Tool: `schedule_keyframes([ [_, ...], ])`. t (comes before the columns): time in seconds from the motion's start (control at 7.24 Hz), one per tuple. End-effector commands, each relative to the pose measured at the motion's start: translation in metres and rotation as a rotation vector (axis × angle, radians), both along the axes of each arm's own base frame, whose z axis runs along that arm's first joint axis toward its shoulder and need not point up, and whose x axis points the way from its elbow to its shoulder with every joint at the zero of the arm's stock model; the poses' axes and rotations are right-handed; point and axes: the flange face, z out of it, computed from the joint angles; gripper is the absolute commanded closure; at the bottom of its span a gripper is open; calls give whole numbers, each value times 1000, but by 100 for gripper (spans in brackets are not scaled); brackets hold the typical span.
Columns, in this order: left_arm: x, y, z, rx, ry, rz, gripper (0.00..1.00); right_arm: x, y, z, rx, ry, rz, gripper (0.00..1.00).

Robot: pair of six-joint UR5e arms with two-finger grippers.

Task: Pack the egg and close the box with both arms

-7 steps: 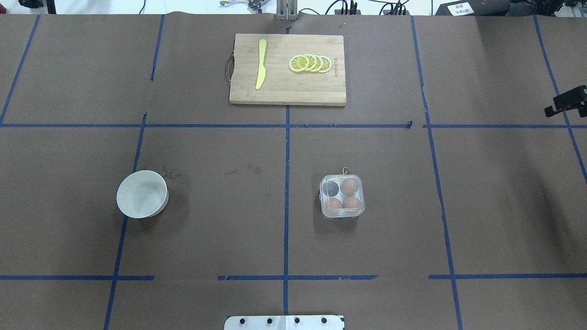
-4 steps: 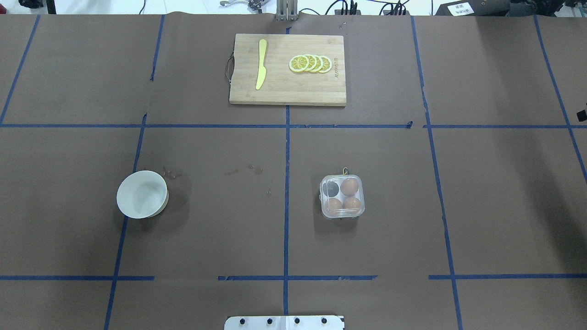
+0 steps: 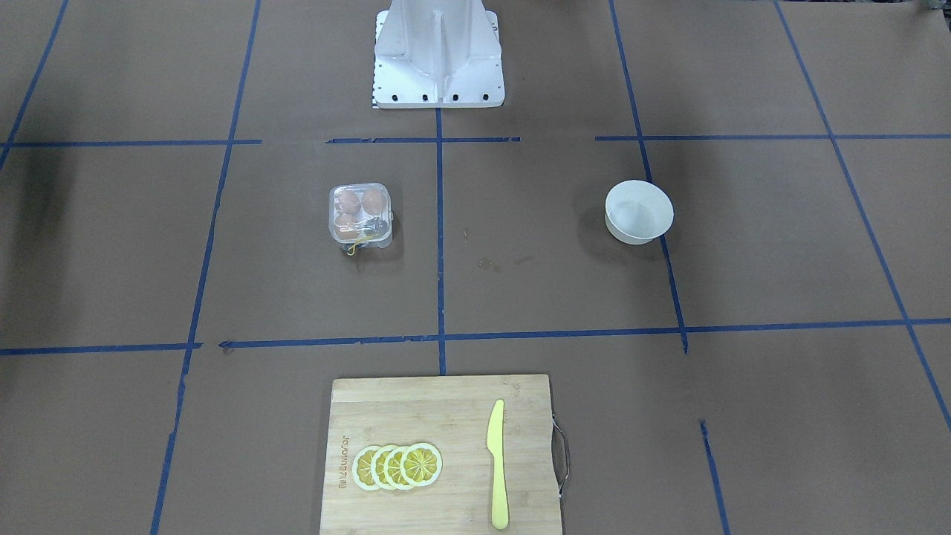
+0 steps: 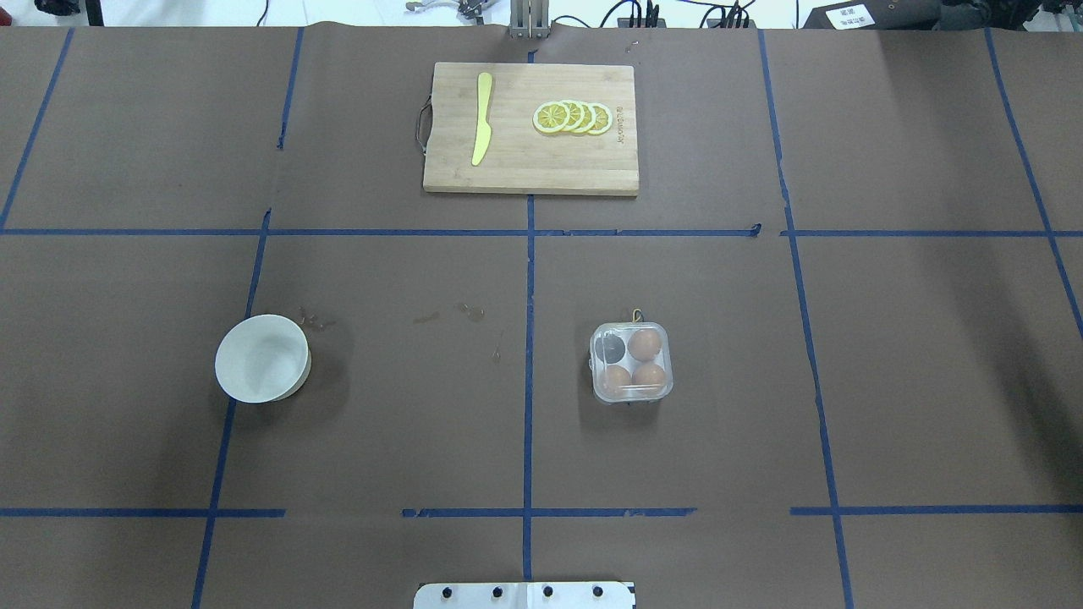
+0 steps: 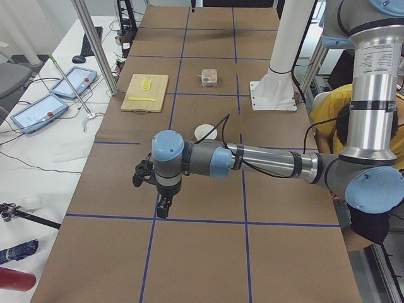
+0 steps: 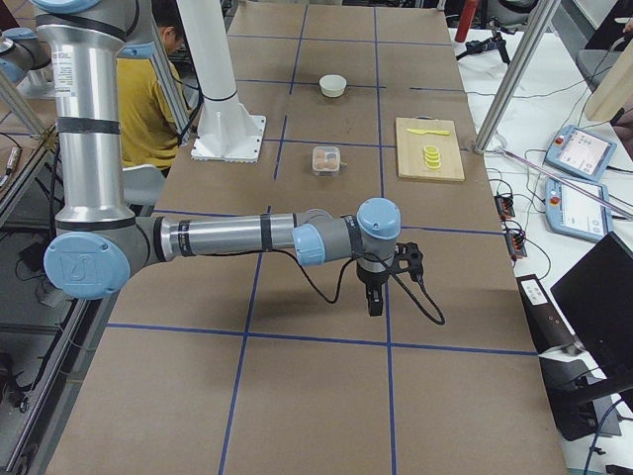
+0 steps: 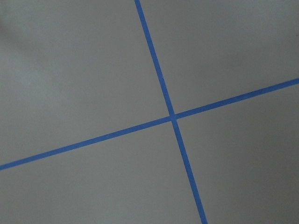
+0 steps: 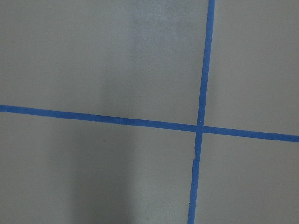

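Seen from overhead, the small clear plastic four-cell box (image 4: 631, 362) sits on the brown paper-covered table (image 4: 381, 423). It is at about 5 o'clock from the central crossing of the blue tape lines (image 4: 530, 232). Three small smooth orange-brown eggs lie inside it, in the cells at 2 o'clock (image 4: 645, 343), 5 o'clock (image 4: 650, 375) and 7 o'clock (image 4: 616, 378). The cell at 10 o'clock looks dark, and what it holds cannot be made out. A bit of yellow string (image 4: 635, 315) pokes out at the box's 12 o'clock edge. The transparent lid seems to lie over the cells, though whether it is latched cannot be told.

The round white bowl (image 4: 262, 358) stands at about 8 o'clock from the same crossing, well apart from the box. At 12 o'clock lies the rectangular wooden cutting board (image 4: 530, 169). The yellow plastic knife (image 4: 481, 118) is on its 9 o'clock side and the overlapping yellow lemon slices (image 4: 573, 117) on its 3 o'clock side. The white metal pedestal (image 4: 525, 595) is at 6 o'clock.

Neither arm reaches into the overhead or front views. The silver-grey left arm (image 5: 265, 162) stretches out high over the table's end, its black left gripper (image 5: 163, 207) pointing down near a tape crossing. The right arm (image 6: 227, 237) does likewise at the other end, with the right gripper (image 6: 375, 302) pointing down. Both are far from the box. Each wrist camera sees only paper and tape, so whether either pair of fingers is apart or together cannot be told.
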Motion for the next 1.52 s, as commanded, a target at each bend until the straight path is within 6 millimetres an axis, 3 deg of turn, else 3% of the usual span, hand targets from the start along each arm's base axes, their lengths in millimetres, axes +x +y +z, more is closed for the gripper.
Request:
schedule_keyframes([
  [0.0,22,4,15,-45,8,23,0,-6,-3,2,-9,9,-29,0],
  [0.14,40,4,15,-49,11,61,0,-6,-5,1,-3,9,-31,0],
  [0.69,43,-3,14,-61,11,68,0,-6,-3,-1,-9,-16,-30,0],
  [1.38,44,-25,-6,-12,-1,68,0,-11,-1,-4,-17,-65,-34,0],
])
